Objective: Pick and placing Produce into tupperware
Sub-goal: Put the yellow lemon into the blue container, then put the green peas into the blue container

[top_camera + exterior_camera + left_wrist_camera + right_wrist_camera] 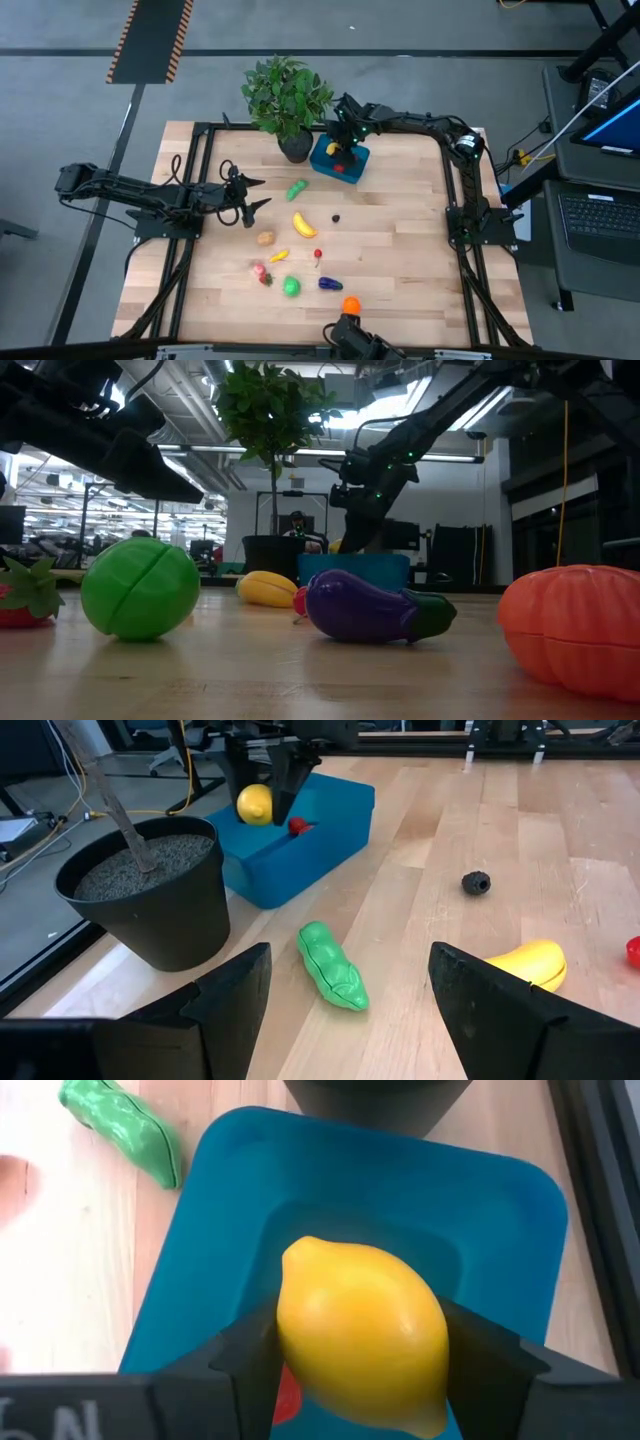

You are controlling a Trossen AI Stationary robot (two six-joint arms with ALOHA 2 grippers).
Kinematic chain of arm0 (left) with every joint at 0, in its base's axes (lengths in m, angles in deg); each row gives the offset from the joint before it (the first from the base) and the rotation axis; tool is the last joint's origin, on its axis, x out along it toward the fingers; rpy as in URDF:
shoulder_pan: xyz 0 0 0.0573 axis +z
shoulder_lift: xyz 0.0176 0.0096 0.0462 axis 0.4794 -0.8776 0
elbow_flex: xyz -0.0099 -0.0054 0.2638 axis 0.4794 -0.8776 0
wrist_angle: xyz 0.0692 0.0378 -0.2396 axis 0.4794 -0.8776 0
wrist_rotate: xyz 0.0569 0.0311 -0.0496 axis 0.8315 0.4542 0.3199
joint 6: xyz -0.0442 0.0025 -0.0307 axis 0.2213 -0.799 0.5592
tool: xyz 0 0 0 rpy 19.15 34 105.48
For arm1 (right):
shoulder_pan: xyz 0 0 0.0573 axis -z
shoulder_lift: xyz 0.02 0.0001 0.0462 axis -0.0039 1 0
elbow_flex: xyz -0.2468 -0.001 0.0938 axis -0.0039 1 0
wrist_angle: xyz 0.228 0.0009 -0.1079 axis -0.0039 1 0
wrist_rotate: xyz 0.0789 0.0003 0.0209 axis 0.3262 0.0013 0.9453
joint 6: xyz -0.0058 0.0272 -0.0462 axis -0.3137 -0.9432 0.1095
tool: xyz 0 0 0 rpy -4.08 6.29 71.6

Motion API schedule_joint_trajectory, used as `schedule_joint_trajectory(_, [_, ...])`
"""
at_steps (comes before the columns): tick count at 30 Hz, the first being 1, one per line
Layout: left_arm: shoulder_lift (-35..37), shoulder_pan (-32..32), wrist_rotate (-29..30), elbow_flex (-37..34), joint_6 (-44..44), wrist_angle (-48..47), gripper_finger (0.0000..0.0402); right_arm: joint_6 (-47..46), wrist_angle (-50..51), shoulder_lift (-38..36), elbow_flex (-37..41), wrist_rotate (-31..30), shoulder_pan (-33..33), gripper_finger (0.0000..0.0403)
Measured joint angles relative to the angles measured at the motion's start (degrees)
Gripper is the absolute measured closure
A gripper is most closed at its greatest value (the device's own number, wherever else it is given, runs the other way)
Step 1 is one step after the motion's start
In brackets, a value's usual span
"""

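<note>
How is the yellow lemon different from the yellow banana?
The lemon is plump and egg-shaped; the banana is long and curved. The lemon is squeezed between the fingers of the right gripper above the blue tupperware; the banana lies loose on the wooden table, out in the middle, touched by nothing. Both are yellow toy fruit, much smaller than the tupperware.

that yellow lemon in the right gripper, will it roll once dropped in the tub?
Probably rolls a bit: the lemon is smooth and egg-shaped, held in the right gripper above the tupperware. The tub's walls should likely stop it. It looks like rigid, glossy plastic, so maybe slippery.
</note>
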Motion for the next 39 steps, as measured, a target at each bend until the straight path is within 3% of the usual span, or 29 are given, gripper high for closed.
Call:
schedule_joint_trajectory(8, [0.02,0.00,-0.01,0.00,-0.01,0.02,0.0137,-0.26,-0.27,0.00,0.02,0.04,0.01,0.0183])
schedule_joint_trajectory(15, [0.00,0.02,-0.01,0.00,-0.01,0.02,0.0137,-2.86,-4.06,0.00,0.02,-0.05,0.01,0.0115])
schedule_joint_trajectory(30, [0.00,0.02,0.00,0.00,-0.01,0.07,0.0137,-6.11,-3.45,-0.13,0.02,-0.06,0.07,0.0170])
schedule_joint_trajectory(39, [0.07,0.02,2.54,-0.02,-0.15,1.94,0.0137,-6.48,0.30,-6.54,1.71,0.75,0.12,0.0175])
